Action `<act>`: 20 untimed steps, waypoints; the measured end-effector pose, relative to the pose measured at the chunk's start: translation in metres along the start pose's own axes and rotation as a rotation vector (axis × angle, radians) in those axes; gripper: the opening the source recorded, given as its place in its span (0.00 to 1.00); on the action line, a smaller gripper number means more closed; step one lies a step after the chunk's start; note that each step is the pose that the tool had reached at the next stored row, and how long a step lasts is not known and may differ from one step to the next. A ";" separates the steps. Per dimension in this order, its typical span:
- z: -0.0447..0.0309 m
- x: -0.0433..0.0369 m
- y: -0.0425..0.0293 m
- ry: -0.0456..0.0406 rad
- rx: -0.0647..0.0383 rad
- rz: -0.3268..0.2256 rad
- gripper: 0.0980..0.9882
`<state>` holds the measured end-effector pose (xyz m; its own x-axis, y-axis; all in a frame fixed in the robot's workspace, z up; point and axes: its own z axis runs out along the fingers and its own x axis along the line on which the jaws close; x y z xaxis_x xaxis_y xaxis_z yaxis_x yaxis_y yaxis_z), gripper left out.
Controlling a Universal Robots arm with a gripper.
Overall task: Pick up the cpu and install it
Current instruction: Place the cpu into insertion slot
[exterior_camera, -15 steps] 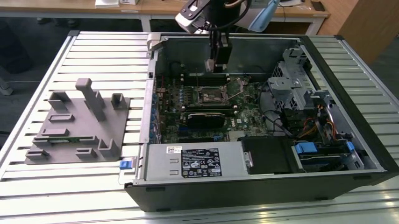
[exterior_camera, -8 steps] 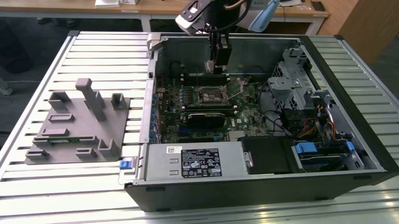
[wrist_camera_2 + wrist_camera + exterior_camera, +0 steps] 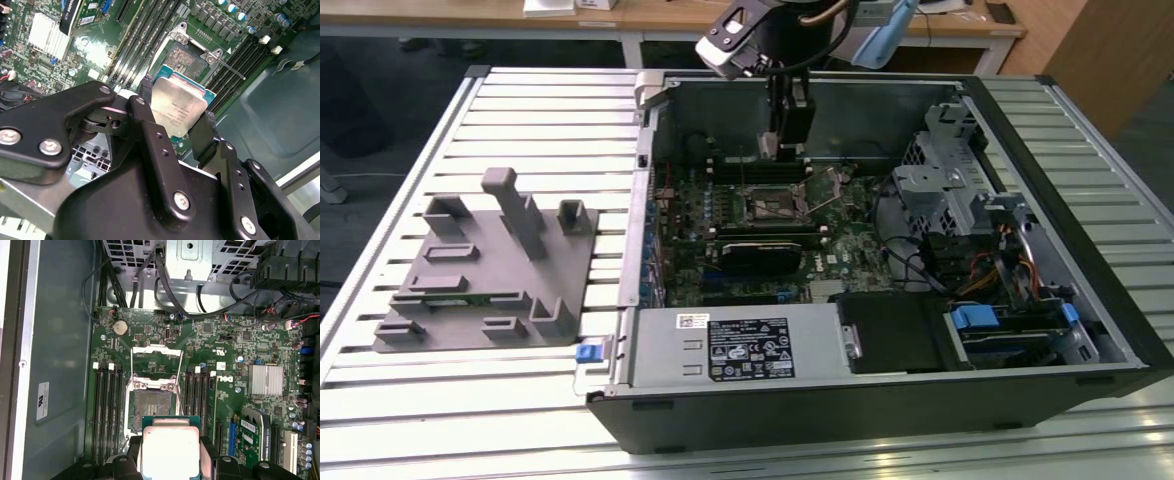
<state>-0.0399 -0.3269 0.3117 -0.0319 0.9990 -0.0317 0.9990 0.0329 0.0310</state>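
Note:
The cpu (image 3: 177, 107), a small flat square chip with a pale silvery top, is clamped at two opposite edges between my black fingers (image 3: 150, 130). My gripper (image 3: 781, 148) hangs inside the open computer case, above the motherboard's back part. In the first wrist view the cpu (image 3: 170, 450) sits in the gripper (image 3: 170, 454) just short of the dark square socket (image 3: 152, 407). The socket's load plate (image 3: 155, 357) is swung up and its contact field is bare. The socket (image 3: 187, 57) also lies just beyond the chip in the second wrist view, with air between them.
A grey plastic fixture (image 3: 487, 270) stands on the slatted table at the exterior view's left. Inside the case (image 3: 1067, 330), memory slots (image 3: 107, 410) flank the socket, and a black block (image 3: 767, 252) lies in front of it. There is a power supply (image 3: 734, 345) at the front and a drive cage with cables (image 3: 947, 180) at the right.

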 end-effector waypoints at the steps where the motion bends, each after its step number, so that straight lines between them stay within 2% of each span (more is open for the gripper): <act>1: 0.0001 0.0000 0.0000 0.0000 0.000 0.000 0.50; 20: 0.0073 0.0019 0.0022 0.0000 0.000 0.000 0.50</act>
<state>-0.0375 -0.3252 0.3044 -0.0318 0.9990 -0.0317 0.9990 0.0328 0.0310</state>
